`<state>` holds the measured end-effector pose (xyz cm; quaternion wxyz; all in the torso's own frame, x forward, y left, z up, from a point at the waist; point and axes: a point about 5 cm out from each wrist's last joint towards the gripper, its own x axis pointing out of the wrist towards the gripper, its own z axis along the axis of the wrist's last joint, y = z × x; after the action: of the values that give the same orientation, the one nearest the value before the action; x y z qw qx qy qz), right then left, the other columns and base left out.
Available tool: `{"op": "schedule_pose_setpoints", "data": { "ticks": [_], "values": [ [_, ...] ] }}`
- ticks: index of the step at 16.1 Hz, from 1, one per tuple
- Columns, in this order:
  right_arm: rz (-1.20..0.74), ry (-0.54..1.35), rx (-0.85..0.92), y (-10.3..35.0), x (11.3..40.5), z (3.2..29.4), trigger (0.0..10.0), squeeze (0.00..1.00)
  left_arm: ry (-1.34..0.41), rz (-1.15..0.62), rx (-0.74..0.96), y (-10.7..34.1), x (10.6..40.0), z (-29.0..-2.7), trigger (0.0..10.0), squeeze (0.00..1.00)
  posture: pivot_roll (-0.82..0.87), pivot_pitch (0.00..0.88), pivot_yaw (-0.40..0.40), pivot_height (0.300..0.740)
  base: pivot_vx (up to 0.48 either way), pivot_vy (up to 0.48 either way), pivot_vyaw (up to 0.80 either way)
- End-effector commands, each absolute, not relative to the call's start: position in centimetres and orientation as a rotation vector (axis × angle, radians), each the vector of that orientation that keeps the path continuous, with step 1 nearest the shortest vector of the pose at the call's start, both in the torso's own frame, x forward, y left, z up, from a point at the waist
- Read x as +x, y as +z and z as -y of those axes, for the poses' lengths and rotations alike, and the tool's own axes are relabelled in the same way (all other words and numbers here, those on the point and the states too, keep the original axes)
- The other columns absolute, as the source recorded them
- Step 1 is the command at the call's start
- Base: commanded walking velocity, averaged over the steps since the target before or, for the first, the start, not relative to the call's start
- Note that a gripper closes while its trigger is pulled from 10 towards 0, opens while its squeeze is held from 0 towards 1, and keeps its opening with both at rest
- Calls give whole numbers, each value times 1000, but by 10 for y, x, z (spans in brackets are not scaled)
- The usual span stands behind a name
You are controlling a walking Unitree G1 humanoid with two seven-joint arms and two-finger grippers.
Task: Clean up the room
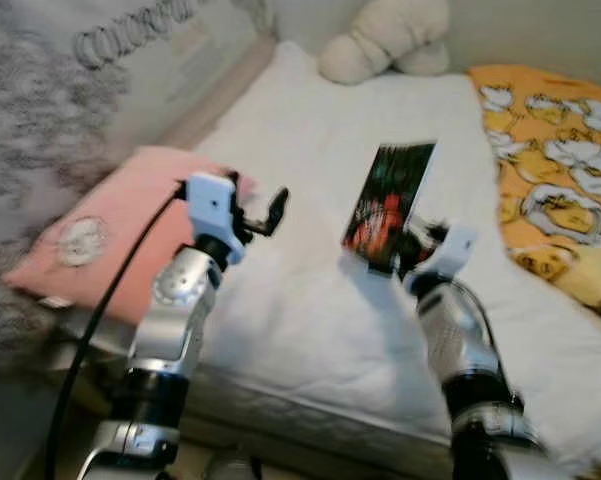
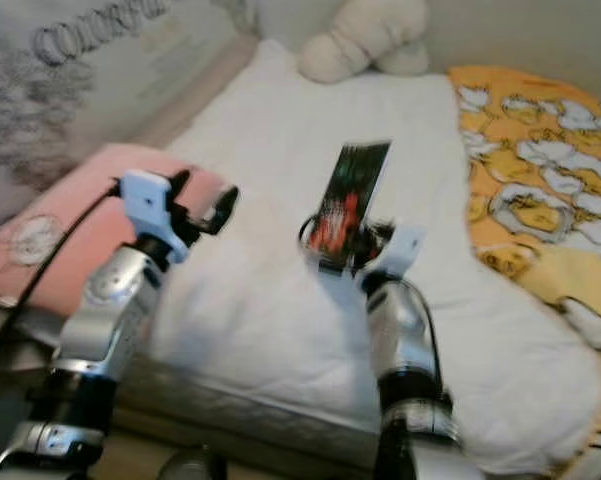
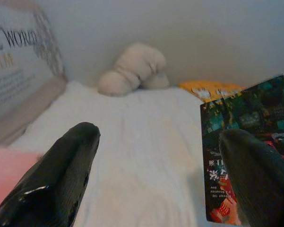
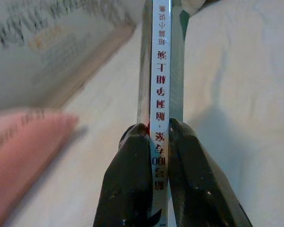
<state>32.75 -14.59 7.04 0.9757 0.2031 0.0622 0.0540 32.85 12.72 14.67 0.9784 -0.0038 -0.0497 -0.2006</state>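
A thin book with a dark green, red and black cover is held upright above the white bed. My right gripper is shut on its lower end; in the right wrist view both black fingers pinch the white spine. My left gripper hovers over the bed's left part, beside the pink pillow. Its fingers stand wide apart with nothing between them, and the book lies off to its side.
A cream plush toy rests at the bed's far end. A yellow patterned blanket covers the bed's right side. A grey printed wall panel runs along the left. The mattress front edge is close to me.
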Motion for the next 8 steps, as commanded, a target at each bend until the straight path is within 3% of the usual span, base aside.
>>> {"op": "schedule_pose_setpoints", "data": {
  "ticks": [1,5,7,8],
  "values": [
    [18,69,331,98,327,154,0,0,-456,96,-11,146,330,-119,10000,0,58,0,-8,736,0,480,0],
    [82,5,243,104,301,168,0,0,-580,114,-15,146,329,-99,10000,0,-3,0,47,736,0,480,0],
    [72,-1,269,107,310,169,0,0,-601,170,18,160,335,-87,10000,0,-15,0,59,736,0,480,0],
    [84,11,276,115,316,168,0,0,-599,182,40,163,337,-84,10000,0,-14,0,55,736,0,0,0]
  ]
}}
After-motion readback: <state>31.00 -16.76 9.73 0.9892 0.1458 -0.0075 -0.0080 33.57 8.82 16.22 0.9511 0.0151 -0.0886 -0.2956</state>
